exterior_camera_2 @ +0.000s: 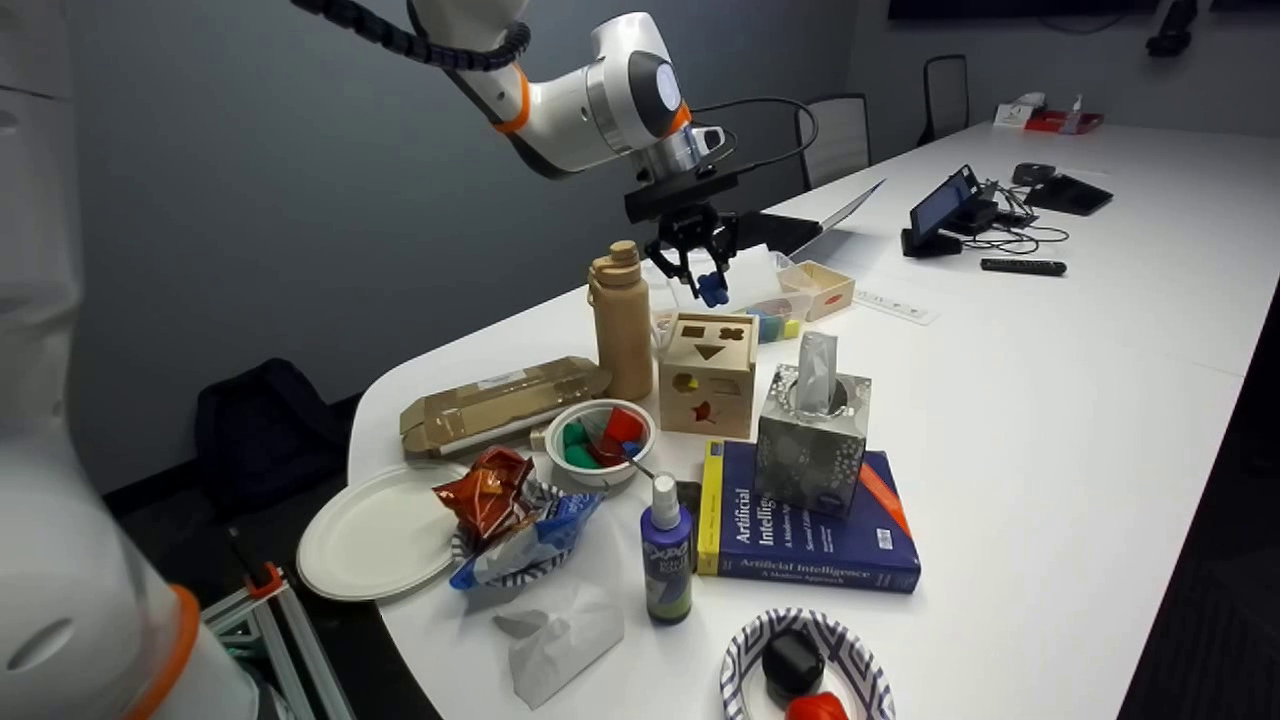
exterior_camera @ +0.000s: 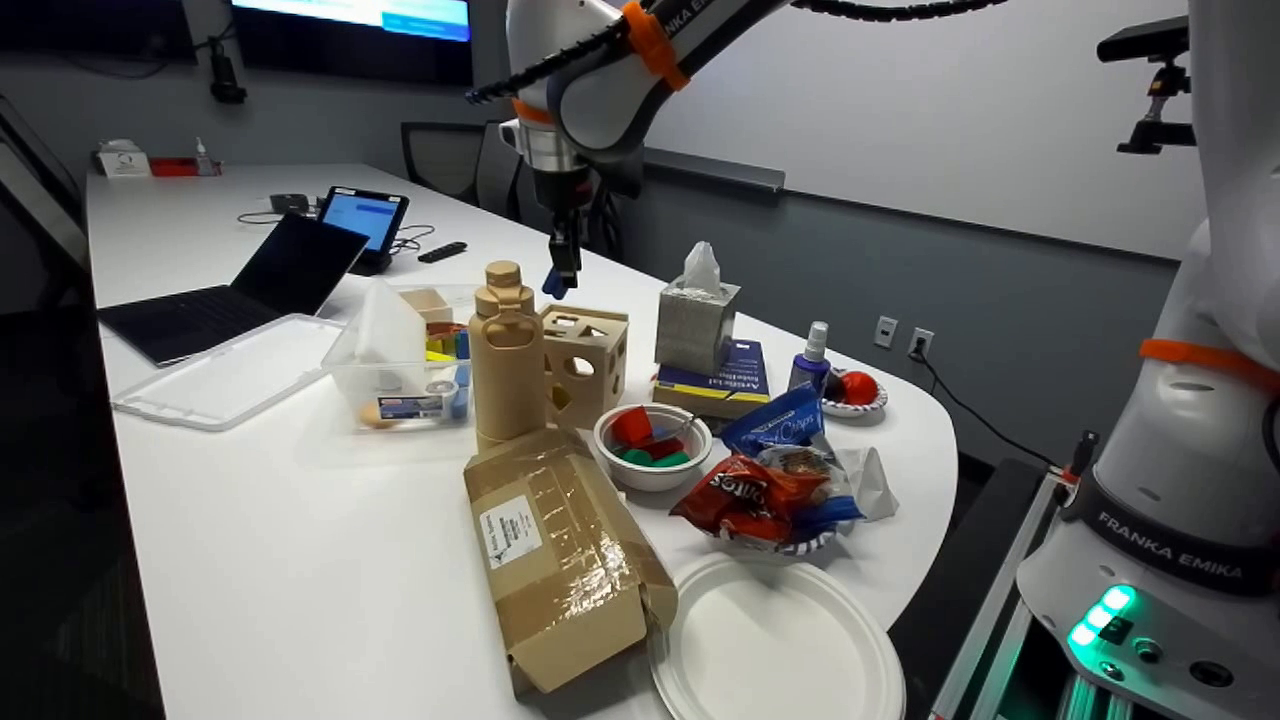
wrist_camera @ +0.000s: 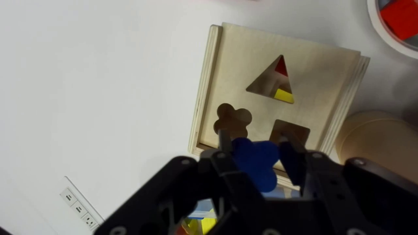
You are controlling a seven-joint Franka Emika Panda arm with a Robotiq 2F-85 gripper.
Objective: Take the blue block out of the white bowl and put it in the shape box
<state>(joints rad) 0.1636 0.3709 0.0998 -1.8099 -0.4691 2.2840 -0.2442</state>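
The blue block (wrist_camera: 256, 164) has a rounded, flower-like outline and sits between the fingers of my gripper (wrist_camera: 254, 145). The gripper (exterior_camera_2: 706, 280) is shut on it and holds it in the air above the shape box (exterior_camera_2: 735, 405); the block (exterior_camera_2: 713, 290) shows below the fingertips. In the wrist view the shape box (wrist_camera: 313, 78) has triangle, flower and square holes in its top. The block appears near the box edge, below the flower and square holes. The white bowl (exterior_camera: 652, 478) holds red and green pieces; its rim (wrist_camera: 381, 31) shows at the wrist view's top right.
A tan bottle (exterior_camera: 508, 370) stands close beside the shape box. A tissue box (exterior_camera_2: 812, 445) on a blue book (exterior_camera_2: 800, 560) stands near it. A clear plastic bin (exterior_camera: 375, 385) with coloured pieces, a cardboard box (exterior_camera: 560, 560) and snack bags (exterior_camera: 750, 500) are also around.
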